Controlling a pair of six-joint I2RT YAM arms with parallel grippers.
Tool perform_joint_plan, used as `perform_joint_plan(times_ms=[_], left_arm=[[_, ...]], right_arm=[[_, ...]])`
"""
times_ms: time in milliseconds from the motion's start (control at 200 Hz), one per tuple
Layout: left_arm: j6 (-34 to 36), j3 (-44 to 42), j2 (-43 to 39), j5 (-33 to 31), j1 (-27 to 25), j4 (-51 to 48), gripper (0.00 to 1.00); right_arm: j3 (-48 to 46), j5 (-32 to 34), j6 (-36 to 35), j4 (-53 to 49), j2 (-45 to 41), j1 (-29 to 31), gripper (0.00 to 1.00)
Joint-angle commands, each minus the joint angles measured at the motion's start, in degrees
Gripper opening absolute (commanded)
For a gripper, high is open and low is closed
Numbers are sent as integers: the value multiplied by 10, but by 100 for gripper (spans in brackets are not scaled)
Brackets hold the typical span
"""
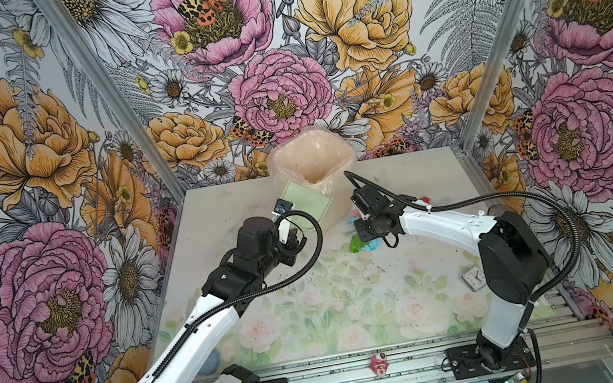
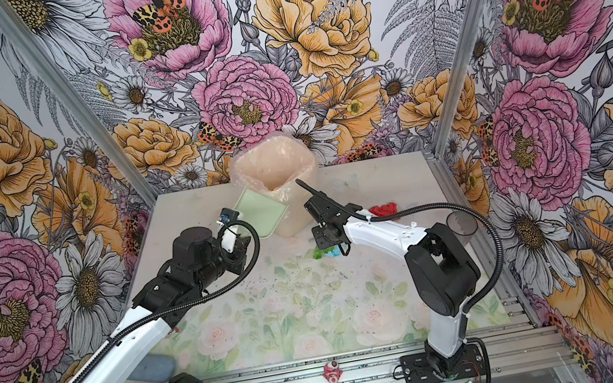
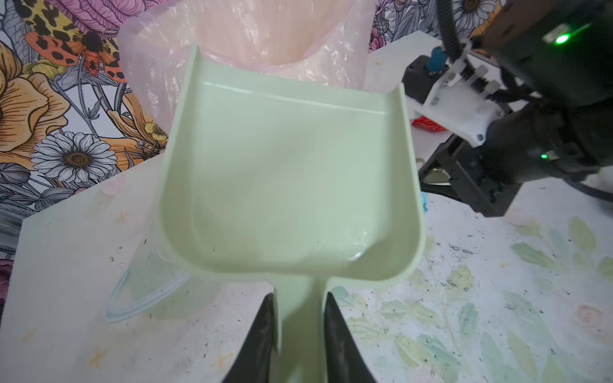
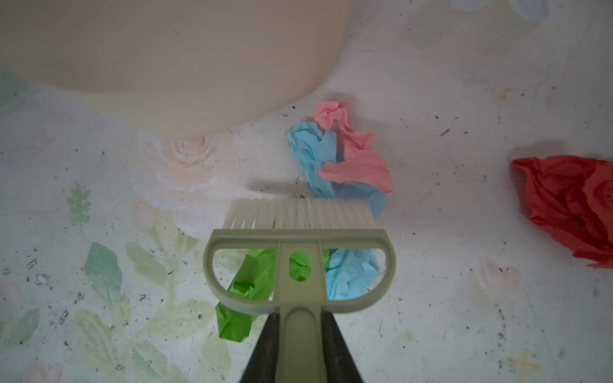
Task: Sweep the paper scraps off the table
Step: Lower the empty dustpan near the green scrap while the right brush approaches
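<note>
My left gripper [image 3: 300, 295] is shut on the handle of a pale green dustpan [image 3: 288, 179]. The pan is empty and lifted, its front lip at the pink-lined bin [image 3: 252, 33]; both top views show it there [image 1: 304, 201] [image 2: 261, 210]. My right gripper [image 4: 300, 315] is shut on the handle of a green brush [image 4: 300, 262] with its white bristles [image 4: 300, 215] down on the table [image 1: 336, 305]. Paper scraps lie around the brush: pink [image 4: 351, 156] and light blue [image 4: 308, 156] just past the bristles, green [image 4: 252, 285] and light blue [image 4: 351, 278] under the brush frame, red [image 4: 570, 205] apart to one side.
The bin [image 1: 313, 166] stands at the back middle of the table. A small clock [image 1: 473, 278] lies by the right arm's base. A pink-red figurine [image 1: 378, 364] stands on the front rail. A clear plastic piece [image 3: 146, 295] lies beside the dustpan. Dark crumbs speckle the table.
</note>
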Motion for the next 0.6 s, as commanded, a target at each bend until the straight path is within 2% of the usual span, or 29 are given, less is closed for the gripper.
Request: perform_joint_plan(times_ms=[0,330,596], left_arm=[[-43,-23,-26,18,-12,31,0],[-38,-45,-36,18,-40,25,0],[-39,-43,-26,26,-63,36,0]], right_arm=[[-9,39,-3,19,-5,5,0],[-102,55,-13,20,-97,8,0],[-135,57,-34,19,-150,-3,0]])
